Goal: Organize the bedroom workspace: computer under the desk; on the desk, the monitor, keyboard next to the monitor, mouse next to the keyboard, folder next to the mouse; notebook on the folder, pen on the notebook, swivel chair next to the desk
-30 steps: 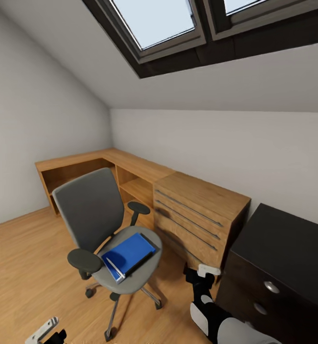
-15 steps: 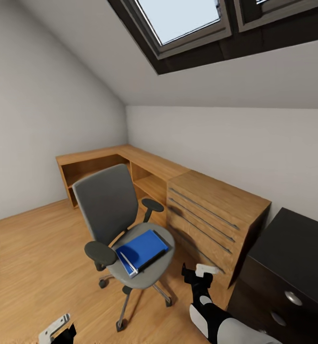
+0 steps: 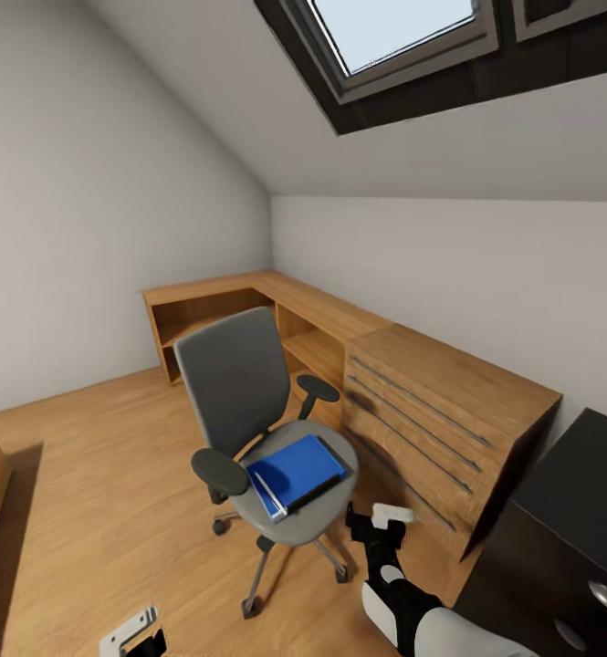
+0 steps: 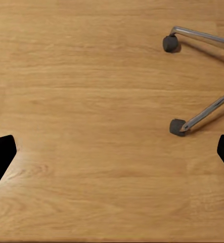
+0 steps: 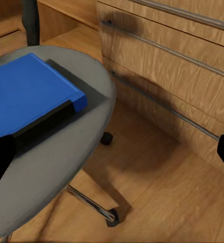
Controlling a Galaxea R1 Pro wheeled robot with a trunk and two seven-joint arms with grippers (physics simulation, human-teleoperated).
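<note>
The bright blue flat folder (image 3: pixel 296 474) lay on the grey-upholstered swivel chair (image 3: pixel 248 401), the right gripper (image 3: pixel 377 526) near it with jaws spread, so fetching seemed next, needing a closer reach.

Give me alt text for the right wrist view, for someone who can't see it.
A bright blue folder with a dark spine edge lies flat on the grey seat of the swivel chair, seen from close above. Beside the chair stands a light wooden drawer cabinet with long metal handles, on a wood floor. Dark tips of the open right claw show at both edges.
</note>
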